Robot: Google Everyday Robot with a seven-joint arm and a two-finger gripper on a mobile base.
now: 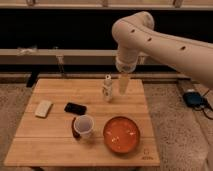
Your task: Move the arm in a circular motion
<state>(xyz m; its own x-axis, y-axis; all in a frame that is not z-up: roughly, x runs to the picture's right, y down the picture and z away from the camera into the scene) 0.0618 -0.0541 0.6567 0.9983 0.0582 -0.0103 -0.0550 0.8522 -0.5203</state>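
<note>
The arm (165,42) is a thick cream-white tube with small dark holes. It comes in from the right edge, bends at an elbow near the top and drops down over the far right of the wooden table (55,145). Its pale yellowish gripper (123,85) hangs tip-down well above the table top, right beside a small white bottle (107,88). I see nothing held in the gripper.
An orange bowl (121,134) sits at the front right of the table. A white cup (84,126), a black phone (75,108) and a pale sponge (43,108) lie to the left. A dark device with a cable (193,98) lies on the floor at right.
</note>
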